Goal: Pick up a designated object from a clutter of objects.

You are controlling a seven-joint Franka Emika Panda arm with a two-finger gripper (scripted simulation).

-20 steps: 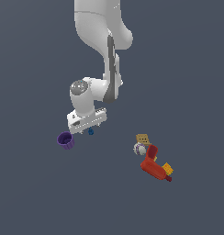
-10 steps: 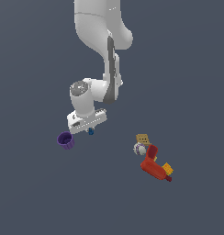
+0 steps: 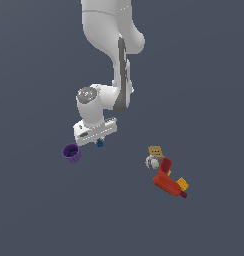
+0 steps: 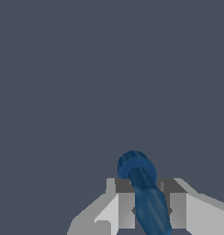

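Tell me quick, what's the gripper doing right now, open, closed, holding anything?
Gripper: closed on the small blue item, which sits between its two fingers.

floor (image 3: 39, 215): flat slate grey | light: even | walls: indistinguishable

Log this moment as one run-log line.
gripper: shut on blue item | purple cup: beside, untouched | red object, tan box: apart, exterior view's right
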